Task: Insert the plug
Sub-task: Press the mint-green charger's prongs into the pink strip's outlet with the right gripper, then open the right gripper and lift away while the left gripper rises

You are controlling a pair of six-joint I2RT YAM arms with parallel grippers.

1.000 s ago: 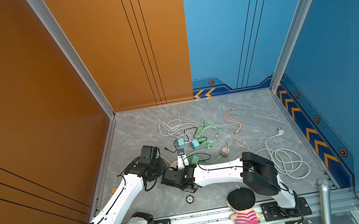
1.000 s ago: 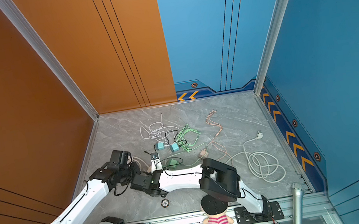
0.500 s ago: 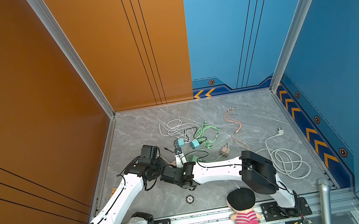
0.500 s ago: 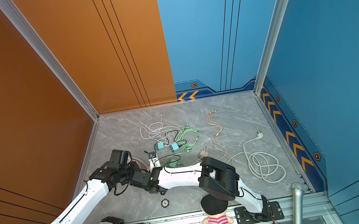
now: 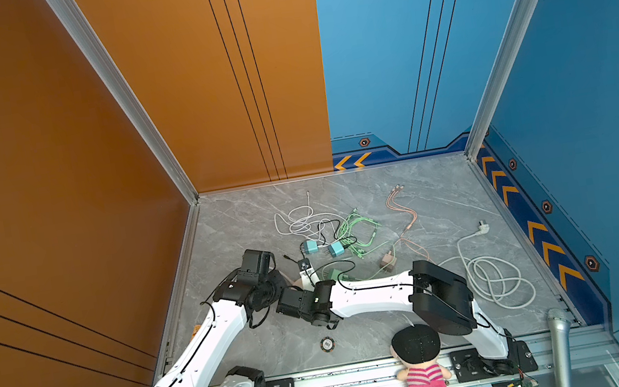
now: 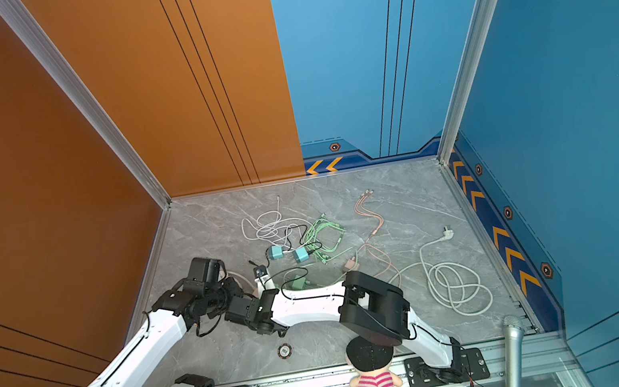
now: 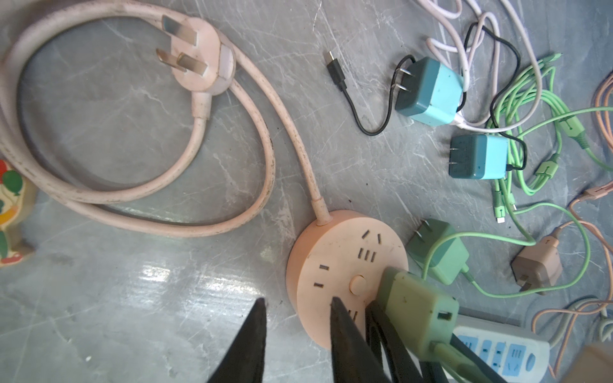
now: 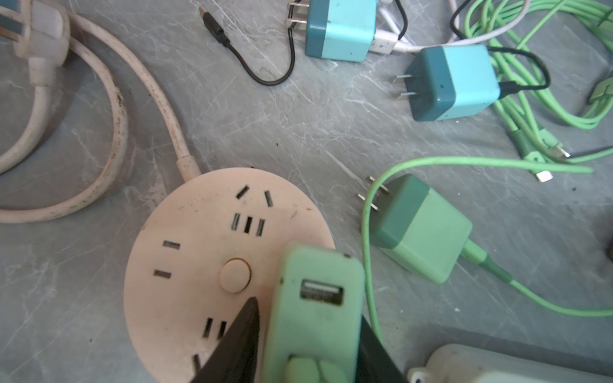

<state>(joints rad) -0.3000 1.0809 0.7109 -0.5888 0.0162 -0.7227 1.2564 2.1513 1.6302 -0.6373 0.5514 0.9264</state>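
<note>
A pale green plug with a USB port stands upright in the round pink socket hub. My right gripper straddles it, jaws slightly apart, with a thin gap beside one finger. In the left wrist view the same plug sits at the hub's rim. My left gripper is open, one finger over the hub's edge, the other over bare table. In both top views the two wrists hide the hub.
A green charger, two teal chargers, a tan charger and tangled cables lie behind the hub. A white power strip lies next to it. The hub's pink cord and three-pin plug loop left. A white cable coil lies right.
The right arm's wrist has edged slightly back and left in the top views. The left arm has barely moved.
</note>
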